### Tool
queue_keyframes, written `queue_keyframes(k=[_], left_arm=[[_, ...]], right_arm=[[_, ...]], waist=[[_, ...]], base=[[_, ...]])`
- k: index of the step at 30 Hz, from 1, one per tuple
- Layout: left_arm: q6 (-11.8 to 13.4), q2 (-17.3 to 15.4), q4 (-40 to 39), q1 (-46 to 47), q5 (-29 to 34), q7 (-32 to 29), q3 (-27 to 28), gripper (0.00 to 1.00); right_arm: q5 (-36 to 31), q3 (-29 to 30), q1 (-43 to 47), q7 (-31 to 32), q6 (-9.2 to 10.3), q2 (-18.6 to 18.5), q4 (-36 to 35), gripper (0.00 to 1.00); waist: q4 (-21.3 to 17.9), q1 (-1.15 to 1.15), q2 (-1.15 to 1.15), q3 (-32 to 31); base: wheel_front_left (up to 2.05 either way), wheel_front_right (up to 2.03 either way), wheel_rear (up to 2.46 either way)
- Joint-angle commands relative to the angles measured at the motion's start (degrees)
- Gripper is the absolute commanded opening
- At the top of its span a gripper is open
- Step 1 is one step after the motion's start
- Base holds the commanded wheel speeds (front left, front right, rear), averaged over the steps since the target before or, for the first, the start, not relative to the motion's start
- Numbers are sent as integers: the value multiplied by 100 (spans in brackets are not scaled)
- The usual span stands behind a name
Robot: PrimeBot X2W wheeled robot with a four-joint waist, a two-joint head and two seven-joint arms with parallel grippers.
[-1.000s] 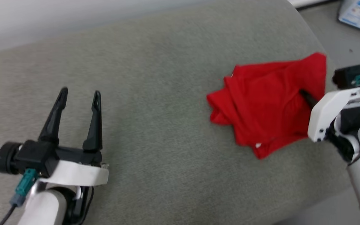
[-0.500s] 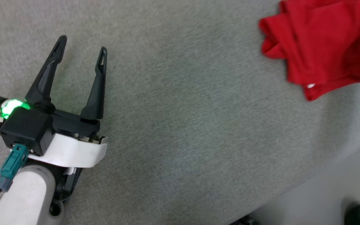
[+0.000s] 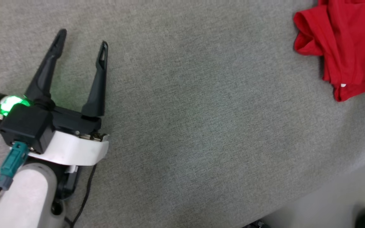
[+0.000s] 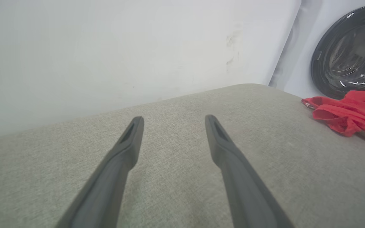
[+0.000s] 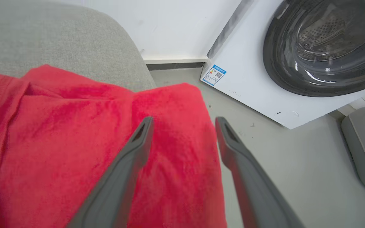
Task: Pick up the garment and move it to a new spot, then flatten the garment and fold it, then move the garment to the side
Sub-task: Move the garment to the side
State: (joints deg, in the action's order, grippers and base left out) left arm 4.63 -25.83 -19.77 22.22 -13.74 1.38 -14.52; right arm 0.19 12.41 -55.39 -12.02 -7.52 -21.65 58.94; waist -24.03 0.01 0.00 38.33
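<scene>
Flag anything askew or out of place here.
The garment lies bunched in uneven folds at the right end of the cushion, one corner seemingly hanging past its edge over the floor. Nothing else stands out.

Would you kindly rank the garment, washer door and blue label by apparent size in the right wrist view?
garment
washer door
blue label
The garment is nearest the camera, so true sizes are unsure.
</scene>
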Motion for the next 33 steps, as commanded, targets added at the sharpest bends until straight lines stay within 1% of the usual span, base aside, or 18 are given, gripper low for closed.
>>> queue_keyframes(k=[1,4,7,12,16,20,24,29,33], left_arm=[[50,56,53,-115,-30,87,-5,100],[108,183,234,-259,-107,273,-20,100],[198,319,448,-460,-212,483,0,100],[372,585,827,-860,-414,829,63,100],[460,766,1144,-1127,-554,1044,99,100],[504,899,1424,-1334,-673,1194,150,100],[500,998,1652,-1480,-743,1294,210,100],[450,1090,1924,-1661,-813,1351,301,100],[407,1060,2085,-1871,-794,1374,391,100]], right_arm=[[-23,152,65,-77,6,14,45,100],[-115,359,284,-196,6,53,-26,100],[-108,416,564,-258,6,160,-211,100],[10,262,1245,-290,6,427,-773,100],[195,15,1872,-246,6,672,-1405,100],[399,-312,2517,-41,6,907,-2153,100],[660,-691,3125,200,6,1051,-2872,100],[906,-1026,3812,503,6,1240,-3742,100],[971,-1072,4324,698,6,1405,-4457,100]], waist=[[68,-1,0,-196],[172,-1,0,-550],[282,-1,0,-939],[517,-1,0,-1566],[766,-1,0,-1972],[1055,-1,0,-2301],[1399,-1,0,-2569],[1826,-1,0,-2910],[2049,-1,0,-3158]], base=[[0,0,0],[0,0,0],[0,0,0],[0,0,0],[0,0,0],[0,0,0],[0,0,0],[0,0,0],[0,0,0]])
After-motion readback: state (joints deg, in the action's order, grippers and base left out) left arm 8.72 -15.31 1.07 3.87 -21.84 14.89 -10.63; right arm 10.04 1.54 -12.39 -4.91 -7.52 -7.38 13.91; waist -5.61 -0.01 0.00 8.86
